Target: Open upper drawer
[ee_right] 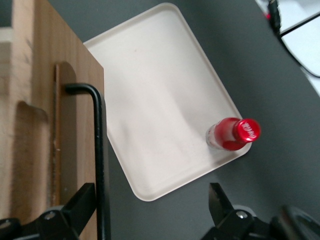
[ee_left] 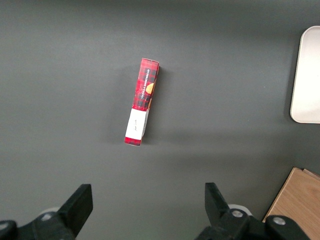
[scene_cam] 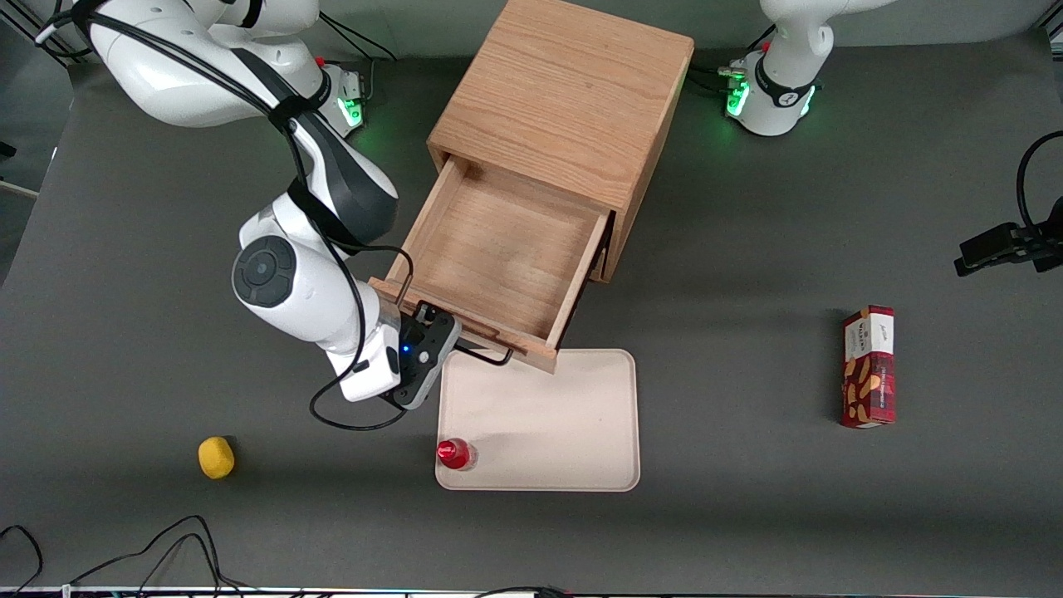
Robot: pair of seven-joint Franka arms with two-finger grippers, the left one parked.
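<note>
Front view: high up, looks down on whole table (scene_cam: 747, 274), far off. Right wrist view: very close, looks down past gripper (ee_right: 150, 210) at drawer handle (ee_right: 97, 150), tray (ee_right: 160, 100), red bottle (ee_right: 235, 134). Left wrist view: higher, looks down on snack box (ee_left: 142, 102). Tray (scene_cam: 540, 415) and cabinet (scene_cam: 565, 100) seen in all three.

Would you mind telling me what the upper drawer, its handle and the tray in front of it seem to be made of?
The upper drawer looks like light oak with a matte finish, its grain showing. Its handle seems to be thin black metal rod, smooth and faintly shiny. The tray is probably cream plastic, uniform with rounded corners. The gripper is open at the handle.
</note>
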